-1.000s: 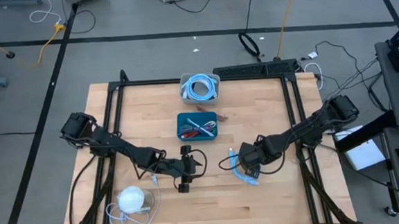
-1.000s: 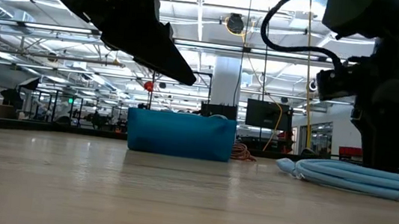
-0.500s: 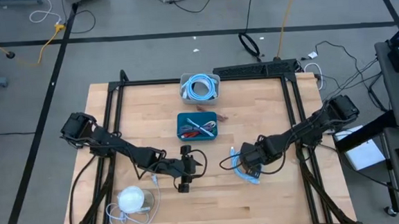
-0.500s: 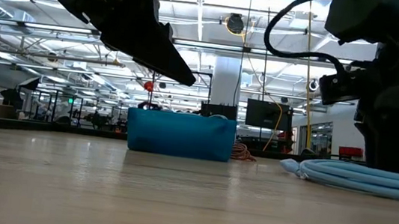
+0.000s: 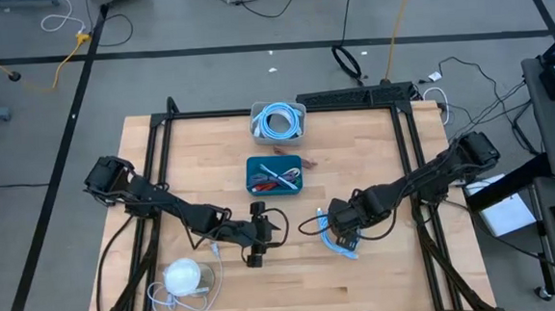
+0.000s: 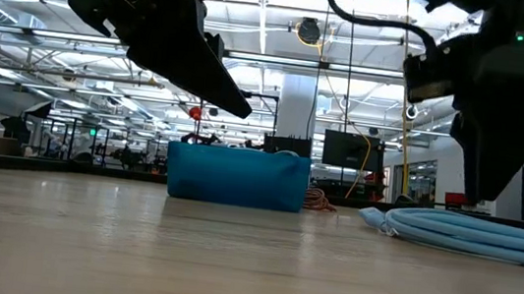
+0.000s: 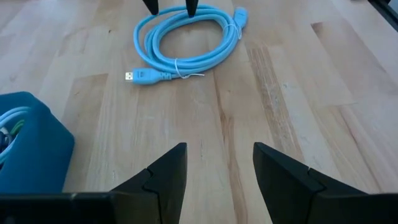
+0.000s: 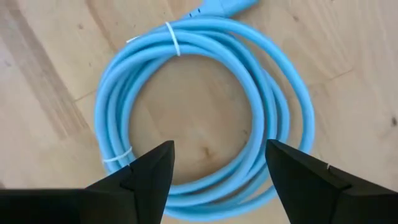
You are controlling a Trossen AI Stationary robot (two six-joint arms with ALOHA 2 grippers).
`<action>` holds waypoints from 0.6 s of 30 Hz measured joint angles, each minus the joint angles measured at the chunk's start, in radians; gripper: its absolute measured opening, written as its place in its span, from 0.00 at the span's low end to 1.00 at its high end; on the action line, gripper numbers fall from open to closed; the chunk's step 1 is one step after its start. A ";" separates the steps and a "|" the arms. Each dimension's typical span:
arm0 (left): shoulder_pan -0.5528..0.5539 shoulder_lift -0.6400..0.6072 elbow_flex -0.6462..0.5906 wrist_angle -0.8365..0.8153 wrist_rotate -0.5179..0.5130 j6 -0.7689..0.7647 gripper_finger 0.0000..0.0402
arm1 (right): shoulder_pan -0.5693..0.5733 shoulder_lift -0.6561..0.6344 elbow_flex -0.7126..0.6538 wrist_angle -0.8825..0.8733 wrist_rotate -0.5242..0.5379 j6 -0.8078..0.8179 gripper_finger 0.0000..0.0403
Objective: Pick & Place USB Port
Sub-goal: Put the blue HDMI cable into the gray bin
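Observation:
A light-blue USB cable (image 8: pixel 186 40), coiled and bound with white ties, lies flat on the wooden table right of centre (image 5: pixel 341 245); its plug (image 7: pixel 132 76) points toward the blue bin. My right gripper (image 8: pixel 219 149) hangs open just above the coil, fingers pointing down on either side of its ring without touching it (image 6: pixel 487 188). My left gripper (image 7: pixel 217 158) stands open near the table's middle (image 5: pixel 282 228), tipped down toward the cable, with nothing between its fingers.
A blue bin (image 5: pixel 274 174) with small cables stands at the centre back, and behind it a clear tub (image 5: pixel 277 122) holds another blue coil. A white round thing with a cord (image 5: pixel 182 275) lies near the front left. Bare wood lies between the grippers.
My right gripper has risen off the coil, staying open over it. The cable remains flat on the table.

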 joint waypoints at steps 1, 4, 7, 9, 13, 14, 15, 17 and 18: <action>0.000 0.000 0.000 0.001 0.000 0.000 0.46 | 0.000 0.000 0.010 -0.018 0.000 -0.006 0.61; 0.000 0.000 0.000 0.001 0.000 0.000 0.46 | -0.004 0.000 0.022 -0.067 0.024 -0.010 0.61; 0.000 0.000 0.000 0.001 0.000 0.000 0.46 | -0.007 0.000 0.022 -0.134 0.059 -0.027 0.61; 0.000 0.000 0.000 0.001 0.000 0.000 0.46 | -0.015 0.000 0.017 -0.156 0.083 -0.036 0.61; 0.000 0.000 0.000 0.001 0.000 0.000 0.46 | -0.041 0.000 -0.005 -0.127 0.109 -0.041 0.61; 0.000 0.000 0.000 0.001 0.000 0.000 0.46 | -0.046 0.000 -0.014 -0.110 0.109 -0.046 0.61; 0.000 0.000 0.000 0.002 0.000 0.000 0.46 | -0.051 0.000 -0.026 -0.085 0.108 -0.053 0.61; 0.000 0.000 0.000 0.001 0.000 0.000 0.46 | -0.060 0.000 -0.057 -0.023 0.104 -0.064 0.61; 0.000 0.000 0.000 0.001 0.000 0.000 0.46 | -0.063 0.000 -0.072 0.007 0.104 -0.067 0.61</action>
